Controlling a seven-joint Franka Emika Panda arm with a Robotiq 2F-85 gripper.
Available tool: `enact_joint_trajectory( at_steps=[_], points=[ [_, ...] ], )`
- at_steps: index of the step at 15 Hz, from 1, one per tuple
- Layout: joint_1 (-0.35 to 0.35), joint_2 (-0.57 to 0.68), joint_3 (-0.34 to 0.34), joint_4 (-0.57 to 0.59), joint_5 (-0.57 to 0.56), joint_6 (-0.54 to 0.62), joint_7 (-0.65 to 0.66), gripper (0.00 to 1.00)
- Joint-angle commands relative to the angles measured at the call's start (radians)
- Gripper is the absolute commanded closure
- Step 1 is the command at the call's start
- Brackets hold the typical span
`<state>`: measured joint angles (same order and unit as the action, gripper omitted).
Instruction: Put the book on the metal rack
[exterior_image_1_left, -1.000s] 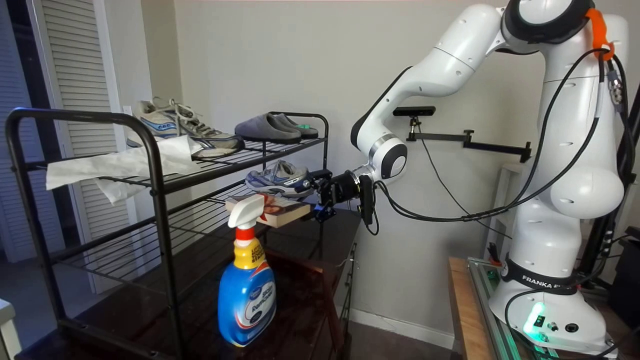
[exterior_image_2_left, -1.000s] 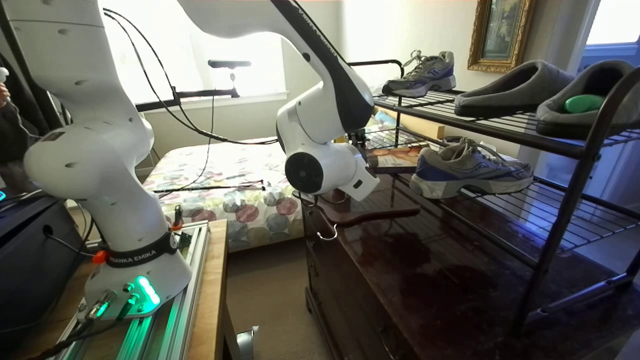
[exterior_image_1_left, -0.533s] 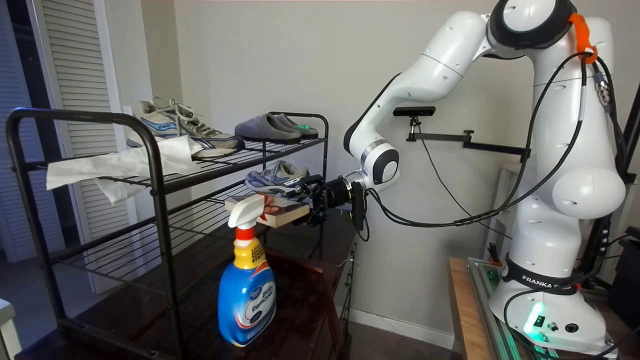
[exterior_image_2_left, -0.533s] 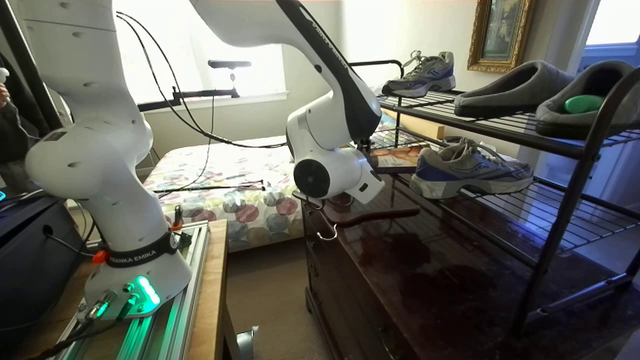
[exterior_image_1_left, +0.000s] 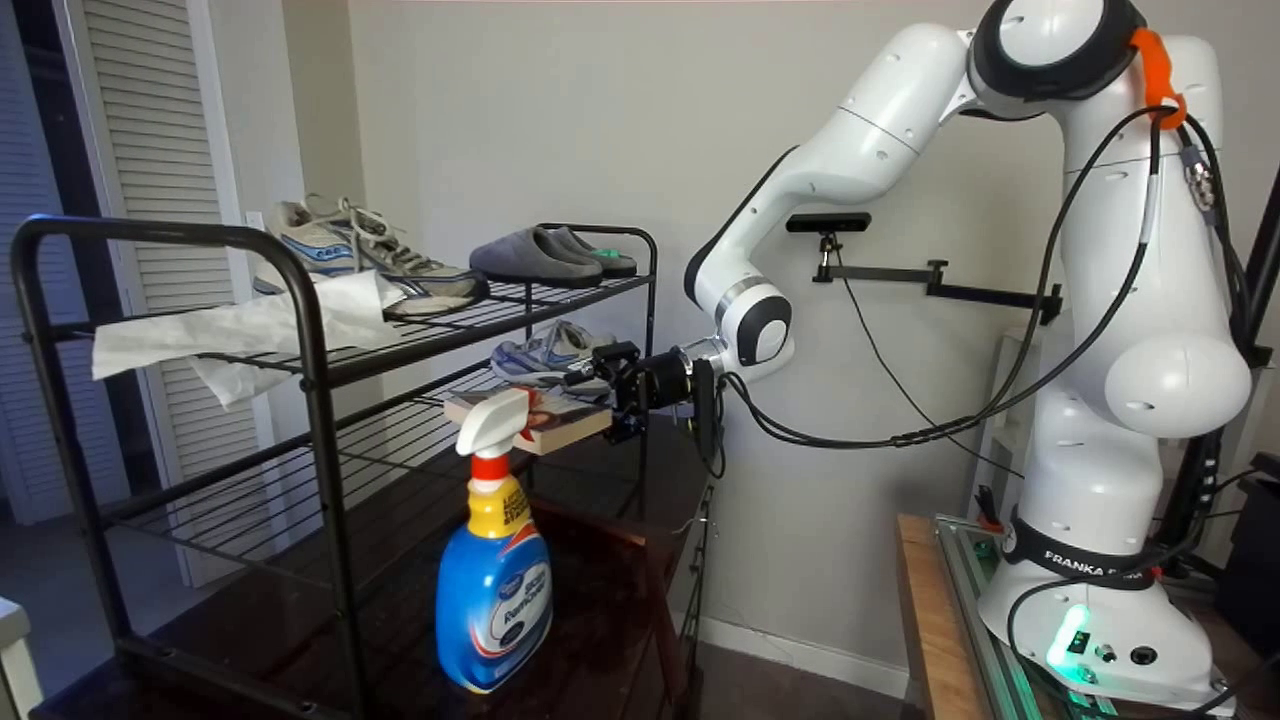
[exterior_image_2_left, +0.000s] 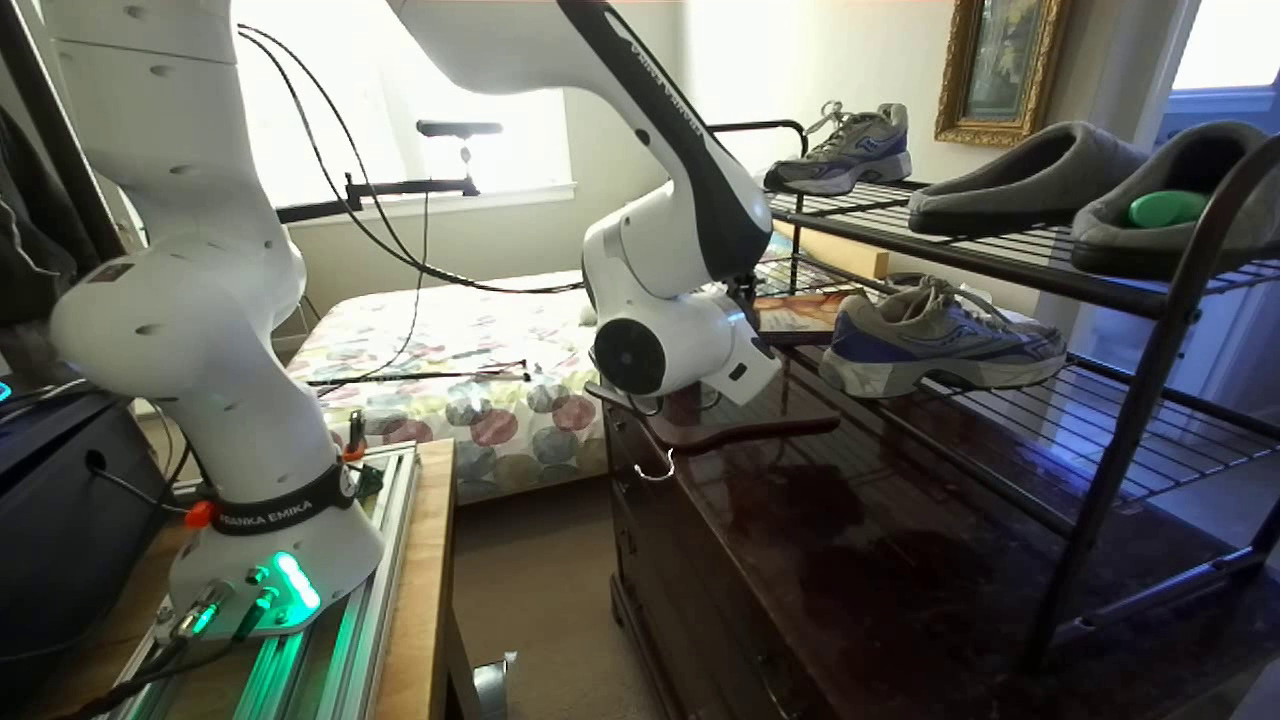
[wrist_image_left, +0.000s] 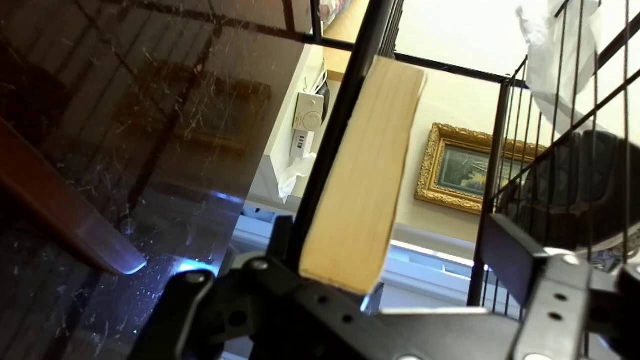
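Note:
The book (exterior_image_1_left: 570, 428) lies flat on the middle tier of the black metal rack (exterior_image_1_left: 322, 450), its near end sticking out past the front rail. It also shows in an exterior view (exterior_image_2_left: 800, 312), partly behind a shoe. In the wrist view its tan page edge (wrist_image_left: 365, 175) runs along a black rack rail (wrist_image_left: 336, 125). My gripper (wrist_image_left: 395, 245) is open at the book's near end, with the page edge between the fingers, closer to the left finger; the right finger is well apart from it. In an exterior view (exterior_image_2_left: 742, 288) the fingers are mostly hidden by the wrist.
A blue spray bottle (exterior_image_1_left: 495, 590) stands on the dark dresser in front of the book. A shoe (exterior_image_2_left: 940, 340) sits beside the book on the same tier. Slippers (exterior_image_2_left: 1030, 175), another shoe (exterior_image_1_left: 365, 255) and white paper (exterior_image_1_left: 250, 330) are on the top tier. A wooden hanger (exterior_image_2_left: 740, 432) lies on the dresser.
My gripper has moved toward the rack and up to the book's near end. The book has shifted slightly farther onto the tier in the last half second.

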<state>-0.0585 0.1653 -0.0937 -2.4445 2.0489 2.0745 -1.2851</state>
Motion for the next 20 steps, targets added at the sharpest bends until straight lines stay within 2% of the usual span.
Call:
enact_joint_trajectory(
  at_steps=[1,10,13,18,20],
  points=[
    [0.003,0.002,-0.008,0.012,0.04,-0.002,-0.021,0.33],
    [-0.002,-0.002,-0.023,0.011,0.017,0.009,-0.01,0.96],
    [-0.002,-0.01,-0.027,0.004,-0.086,0.034,0.084,0.93],
    [-0.052,-0.078,-0.079,-0.047,-0.466,-0.046,0.385,0.93],
    [-0.092,-0.101,-0.111,-0.046,-0.611,-0.139,0.467,0.93]
  ],
)
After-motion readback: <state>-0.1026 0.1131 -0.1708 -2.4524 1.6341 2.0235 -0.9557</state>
